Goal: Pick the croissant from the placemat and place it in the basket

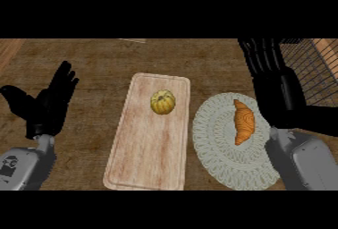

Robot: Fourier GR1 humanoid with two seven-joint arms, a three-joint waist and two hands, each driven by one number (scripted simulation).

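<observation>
Head view: you have not yet started the pick. The croissant (243, 121) lies untouched on the round placemat (218, 147), toward its right side, and the basket (315, 71) at the upper right holds nothing you can see. Your right hand (274, 76) hangs just beyond and right of the croissant, fingers straight and holding nothing, with its forearm running along the placemat's right edge. Your left hand (49, 105) rests open at the left, fingers up. A cutting board (148, 152) carrying a small squash (163, 102) sits just left of the placemat. The bench (92, 62) is bare between croissant and basket, but the basket's wire wall stands close beside your right hand, so I judge you must lift over it.
</observation>
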